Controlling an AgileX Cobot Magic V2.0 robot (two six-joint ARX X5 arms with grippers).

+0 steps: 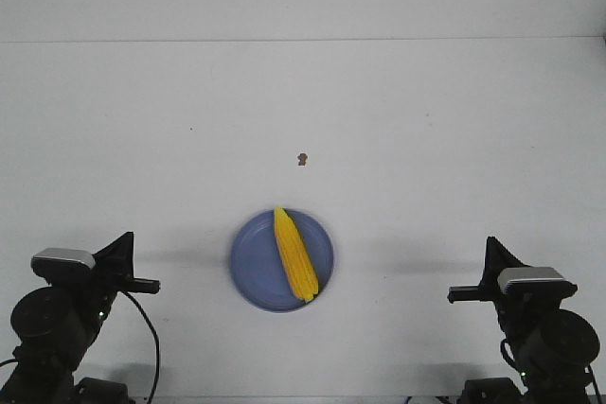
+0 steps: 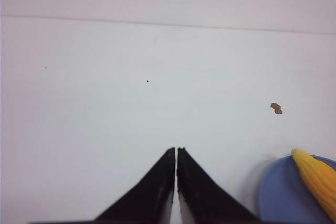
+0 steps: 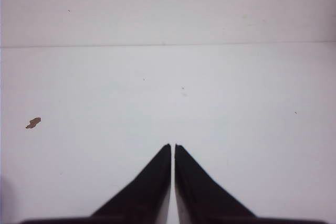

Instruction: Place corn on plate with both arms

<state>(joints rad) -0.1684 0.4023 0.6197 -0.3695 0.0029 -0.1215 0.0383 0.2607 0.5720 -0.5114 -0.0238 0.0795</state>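
The yellow corn [image 1: 294,254] lies across the blue plate [image 1: 250,264] near the table's front middle, tip pointing away from me. In the left wrist view the corn [image 2: 317,180] and the plate [image 2: 276,196] show at the edge. My left gripper [image 1: 126,237] sits at the front left, well apart from the plate; its fingertips [image 2: 176,150] are shut with nothing between them. My right gripper [image 1: 490,242] sits at the front right, farther from the plate, and is shut and empty [image 3: 172,146]. The right wrist view shows a sliver of the plate.
A small brown speck [image 1: 302,158] lies on the white table beyond the plate; it also shows as the speck [image 2: 276,108] in the left wrist view and the speck [image 3: 33,124] in the right one. The table's far edge [image 1: 303,40] meets a pale wall.
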